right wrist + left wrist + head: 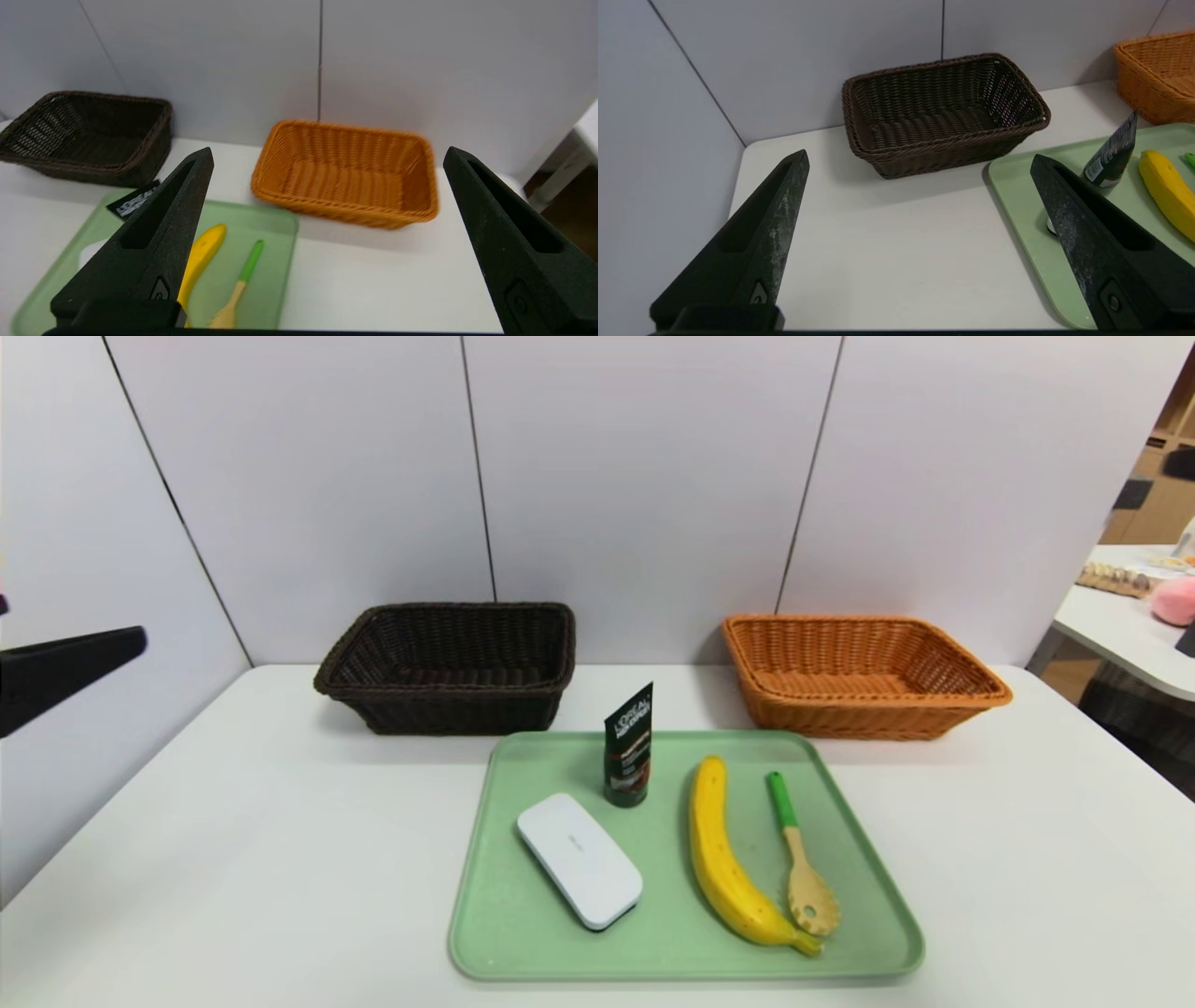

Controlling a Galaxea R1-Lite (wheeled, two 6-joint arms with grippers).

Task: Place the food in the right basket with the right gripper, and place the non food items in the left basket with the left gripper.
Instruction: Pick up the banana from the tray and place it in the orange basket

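From the head, a green tray (868, 947) on the white table (233, 859) holds a white case (579, 860), a dark tube (628, 746), a banana (724, 859) and a pasta spoon (801, 873). Behind stand the dark basket (448, 667) and orange basket (859, 677).

Left wrist: the left claw (920, 163) hangs wide open, empty, facing the dark basket.

Right wrist: the right claw (327, 158) gapes wide, empty, facing the orange basket.

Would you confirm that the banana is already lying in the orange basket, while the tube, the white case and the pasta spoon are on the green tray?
Not quite: the banana is not in the orange basket, which holds nothing. It lies on the green tray, between the tube and the pasta spoon. The white case is on the tray too, as the head view shows.
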